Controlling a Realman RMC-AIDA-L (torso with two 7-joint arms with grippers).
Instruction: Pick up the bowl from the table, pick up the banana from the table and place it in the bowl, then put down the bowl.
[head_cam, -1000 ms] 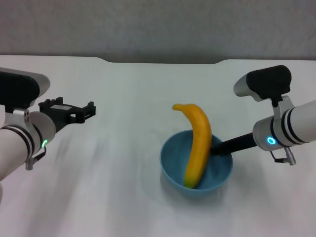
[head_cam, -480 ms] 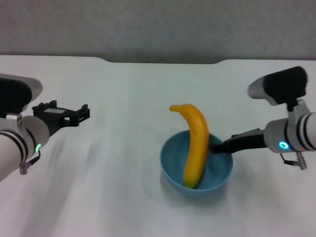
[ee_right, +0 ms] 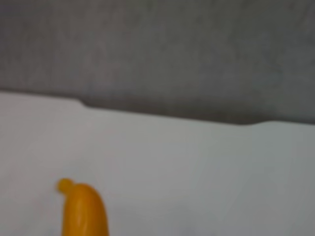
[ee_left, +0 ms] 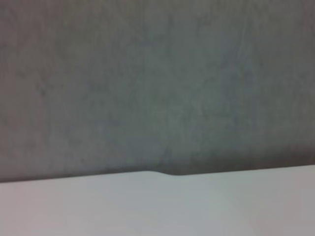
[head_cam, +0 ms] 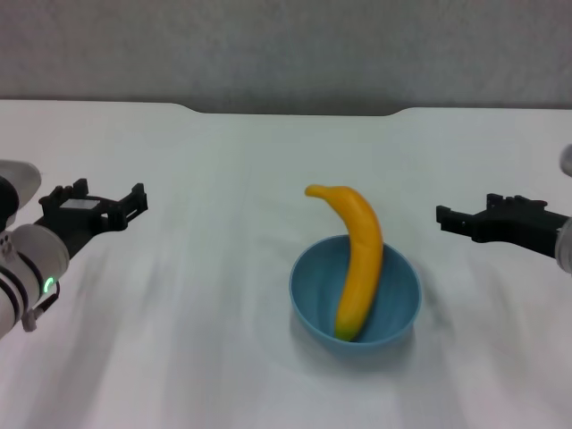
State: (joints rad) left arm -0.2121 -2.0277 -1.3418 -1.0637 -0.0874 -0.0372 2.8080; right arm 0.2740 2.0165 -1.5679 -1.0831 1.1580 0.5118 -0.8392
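Note:
The light-blue bowl [head_cam: 393,313] rests on the white table [head_cam: 223,268], right of centre in the head view. The yellow-orange banana [head_cam: 359,259] lies in it, lower end inside and curved upper end leaning out over the far rim. Its upper end also shows in the right wrist view as the banana [ee_right: 82,209]. My right gripper [head_cam: 490,214] hovers open to the right of the bowl, apart from it, holding nothing. My left gripper [head_cam: 96,198] is far to the left, open and holding nothing. The left wrist view shows only the table [ee_left: 197,206] and the wall.
A shallow notch [head_cam: 295,111] cuts the table's far edge, with a grey wall [head_cam: 286,45] behind it. White tabletop lies between the left gripper and the bowl, and in front of the bowl.
My right gripper has let go of the bowl's rim and drawn back to the right. The left arm has retreated leftward. Bowl and banana stay in place.

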